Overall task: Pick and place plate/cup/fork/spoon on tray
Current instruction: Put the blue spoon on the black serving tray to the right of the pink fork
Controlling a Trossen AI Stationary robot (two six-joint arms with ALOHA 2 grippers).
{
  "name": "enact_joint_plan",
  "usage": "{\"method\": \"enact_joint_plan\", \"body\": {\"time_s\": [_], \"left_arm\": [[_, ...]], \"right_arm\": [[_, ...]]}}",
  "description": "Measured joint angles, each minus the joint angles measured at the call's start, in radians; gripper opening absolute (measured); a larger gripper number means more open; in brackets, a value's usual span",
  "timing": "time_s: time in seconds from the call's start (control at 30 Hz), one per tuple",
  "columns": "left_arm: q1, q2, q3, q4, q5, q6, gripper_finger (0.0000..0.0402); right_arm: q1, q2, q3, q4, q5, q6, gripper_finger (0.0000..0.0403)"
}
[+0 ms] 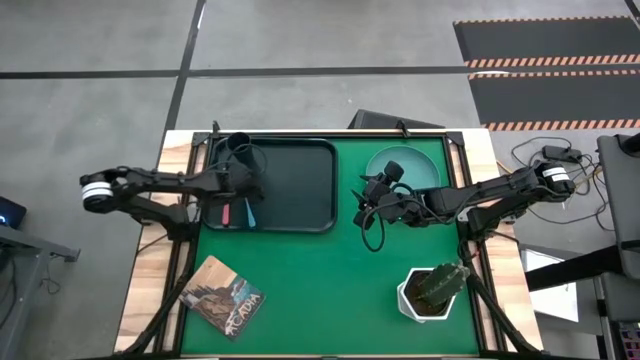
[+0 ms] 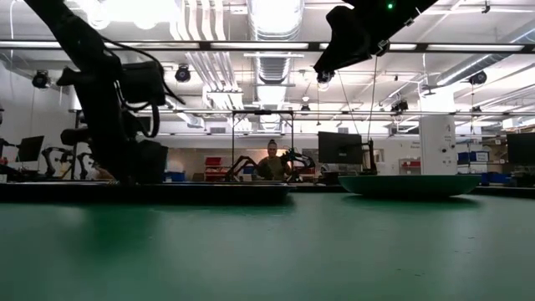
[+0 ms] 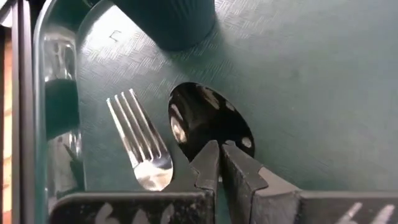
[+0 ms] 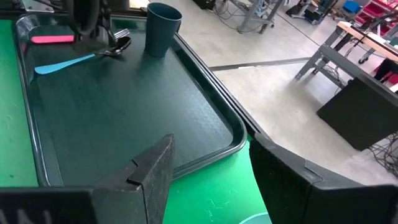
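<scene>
Three of four things look done, as I judge it. The tray [image 1: 300, 187] sits upper centre-left of the overhead pic, and the cup [image 1: 240, 146] stands upright at its upper-left corner. The fork [image 1: 226, 213], pink handle, and the spoon [image 1: 247, 212], blue handle, lie side by side at the tray's left end, lower left of the tray. Close-up from the left wrist shows both lying on the tray floor, tines and spoon bowl next to each other, cup just beyond.

Left gripper [image 3: 220, 163] hangs right over the spoon bowl w/ fingers pressed together, gripping nothing I can see.

What's left: the plate [image 1: 412, 167]. It's on the green mat, upper right of the overhead pic, right of the tray and apart from it. Right gripper [image 1: 366, 204] hovers btwn tray and plate, just beside the plate's left edge, fingers spread wide, empty. Nothing's on the plate yet, so I'd say that's the last pick.
</scene>
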Motion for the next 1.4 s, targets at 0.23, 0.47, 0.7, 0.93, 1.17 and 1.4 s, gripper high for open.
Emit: {"method": "enact_joint_plan", "body": {"time_s": [0.23, 0.47, 0.7, 0.93, 1.17, 1.4], "left_arm": [[0.005, 0.067, 0.003, 0.073, -0.022, 0.025, 0.0000], [0.005, 0.089, 0.003, 0.113, -0.023, 0.031, 0.0000], [0.005, 0.091, 0.003, 0.171, -0.016, 0.051, 0.0000], [0.005, 0.091, 0.007, 0.189, 0.006, 0.066, 0.0000], [0.005, 0.069, 0.015, 0.179, -0.021, 0.097, 0.0000], [0.005, 0.094, -0.002, 0.192, -0.076, 0.094, 0.0000]], "right_arm": [[0.000, 0.000, 0.000, -0.001, 0.000, 0.000, 0.0196], [0.000, 0.000, 0.000, -0.001, 0.000, 0.000, 0.0196], [0.000, 0.000, 0.000, -0.001, 0.000, 0.000, 0.0196], [0.000, 0.000, 0.000, -0.001, 0.000, 0.000, 0.0196], [0.000, 0.000, 0.000, -0.003, 0.000, 0.000, 0.0196], [0.000, 0.000, 0.000, -0.011, 0.000, 0.004, 0.0196]]}}
